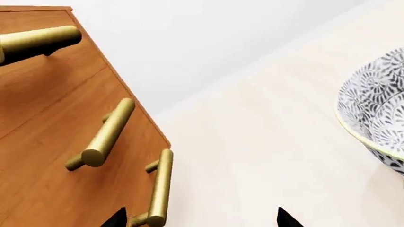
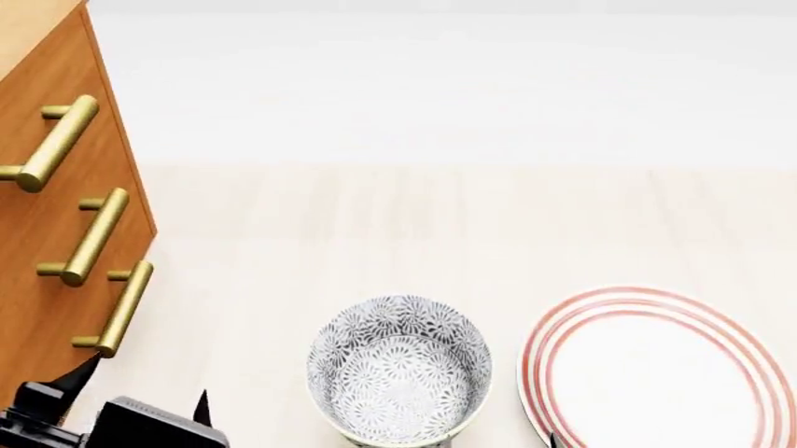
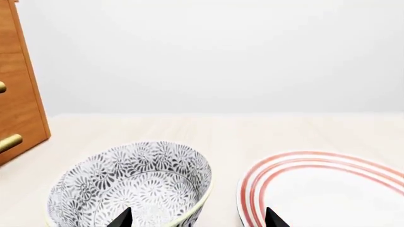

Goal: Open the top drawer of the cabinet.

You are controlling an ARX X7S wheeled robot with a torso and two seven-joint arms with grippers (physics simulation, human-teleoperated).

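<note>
Over on the left side of the tabletop [image 2: 373, 215] sits the cabinet [image 2: 50, 187], all three drawers looking flush and shut. The top drawer [image 2: 37, 103] is the one I need, with its brass handle [image 2: 50, 142] highest of the three and furthest from my left pincer [image 2: 131, 392].

Biggest risk, as I see it: the three handles are identical, and the left pincer is low, down by the bottom handle [image 2: 118, 308]. If I just drive forward, I'd grab the wrong bar and open the wrong drawer. The other worry is the patterned bowl [image 2: 398, 373] just beside that arm; swinging wide could knock it toward the striped plate [image 2: 660, 373].

Pose-wise, the left arm is tucked low at the cabinet's base, with the wrist camera angled up the drawer fronts. Its pincer looks spread wide, fingertips [image 1: 115, 218] well apart, nothing between them. The right pincer [image 3: 197, 218] hangs back over the bowl and plate, also spread and empty.
</note>
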